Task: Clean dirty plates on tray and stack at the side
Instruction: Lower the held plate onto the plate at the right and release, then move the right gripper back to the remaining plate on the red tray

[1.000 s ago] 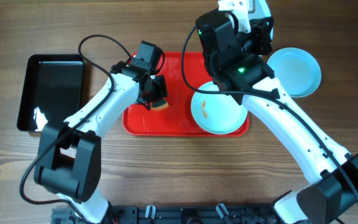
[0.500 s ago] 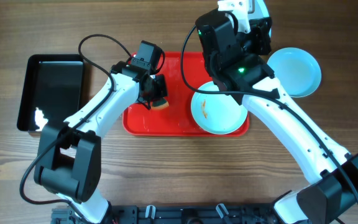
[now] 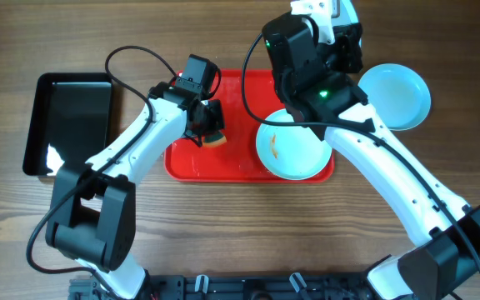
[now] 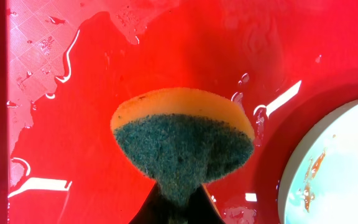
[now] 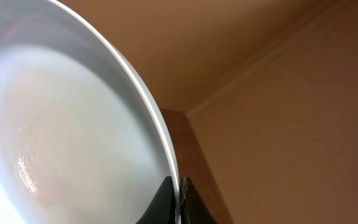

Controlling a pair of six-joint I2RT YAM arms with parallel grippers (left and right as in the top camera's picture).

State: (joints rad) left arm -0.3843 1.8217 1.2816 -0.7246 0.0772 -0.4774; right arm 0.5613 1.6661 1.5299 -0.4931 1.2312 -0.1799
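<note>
Two arms work over one red tray (image 3: 198, 162), which lies in the middle of the wooden counter (image 3: 223, 233). One smaller black tray (image 3: 69, 121) sits well apart to its left.

The overhead view shows two plates plainly. The smeared plate (image 3: 294, 150) rests at the right end of the red tray, with one small orange-brown streak on its left half. The second plate (image 3: 402, 96) lies on the counter just right of the red tray, partly under the right arm, and its visible part looks clean.

The left pincer (image 4: 178, 208) is clamped on one sponge (image 4: 182, 143) (orange-yellow body, dark green scouring face). The sponge hangs over the left half of the tray, near the smeared plate but apart from it. I cannot tell whether it touches the tray floor, which is wet with streaks and droplets.

The right pincer (image 5: 179, 193) is closed on the rim of a pale plate (image 5: 73, 124), its fingers pinching the edge from both sides. This is a third plate, not the one beside the tray.
</note>
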